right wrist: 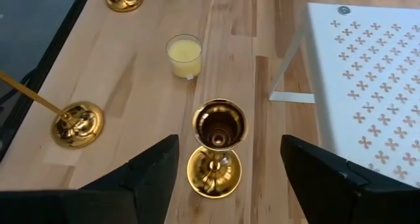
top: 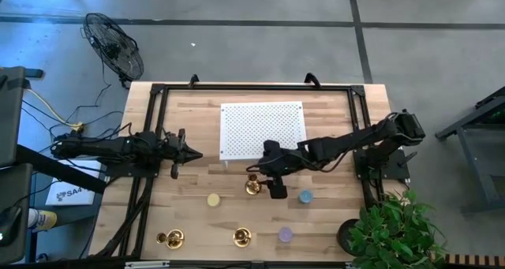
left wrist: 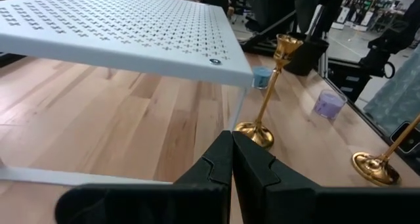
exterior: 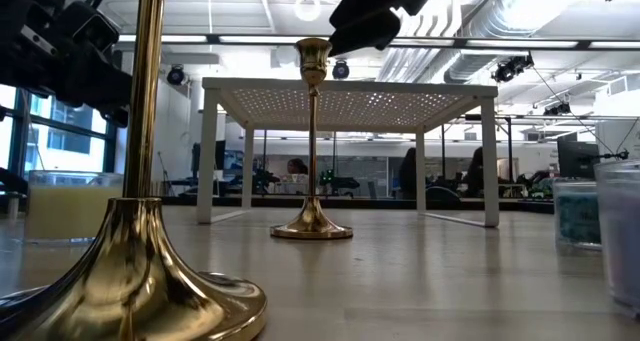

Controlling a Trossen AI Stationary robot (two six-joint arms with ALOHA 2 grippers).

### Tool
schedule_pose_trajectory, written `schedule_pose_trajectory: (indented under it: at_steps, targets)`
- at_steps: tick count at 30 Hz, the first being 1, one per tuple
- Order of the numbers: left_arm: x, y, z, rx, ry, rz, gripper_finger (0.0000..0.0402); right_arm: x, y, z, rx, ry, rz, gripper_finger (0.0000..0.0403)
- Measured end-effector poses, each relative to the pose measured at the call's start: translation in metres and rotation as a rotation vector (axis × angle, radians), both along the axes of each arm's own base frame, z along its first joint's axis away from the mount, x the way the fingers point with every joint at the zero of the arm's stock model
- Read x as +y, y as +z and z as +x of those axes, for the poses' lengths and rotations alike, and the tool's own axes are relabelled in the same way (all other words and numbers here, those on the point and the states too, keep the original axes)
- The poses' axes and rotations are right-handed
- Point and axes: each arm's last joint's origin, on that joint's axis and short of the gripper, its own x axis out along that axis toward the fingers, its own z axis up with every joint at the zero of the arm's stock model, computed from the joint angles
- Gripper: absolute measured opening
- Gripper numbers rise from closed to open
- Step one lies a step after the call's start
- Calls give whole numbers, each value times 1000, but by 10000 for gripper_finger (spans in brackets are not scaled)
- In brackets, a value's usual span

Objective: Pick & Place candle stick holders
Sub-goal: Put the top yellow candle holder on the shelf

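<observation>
Our right gripper [right wrist: 226, 168] hangs spread wide over the candlestick [right wrist: 215, 145] standing upright just in front of the white rack [right wrist: 367, 66]. We should centre on its stem before closing. Our left gripper [left wrist: 231, 168] waits pinched shut beside the rack.

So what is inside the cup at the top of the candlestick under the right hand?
The cup of the candlestick is empty: only its dark brass inner wall and a small socket at the bottom show. The open right hand hovers above it. The stem below is mostly hidden by the cup.
</observation>
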Motion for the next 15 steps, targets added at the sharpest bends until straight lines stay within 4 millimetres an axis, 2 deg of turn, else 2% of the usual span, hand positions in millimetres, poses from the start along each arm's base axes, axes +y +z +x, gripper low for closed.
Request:
schedule_pose_trajectory:
  at_steps: [15]
  targets:
    - [1, 0, 0, -4, 24, -1, 3, 5, -4, 1, 5, -5, -25, 262]
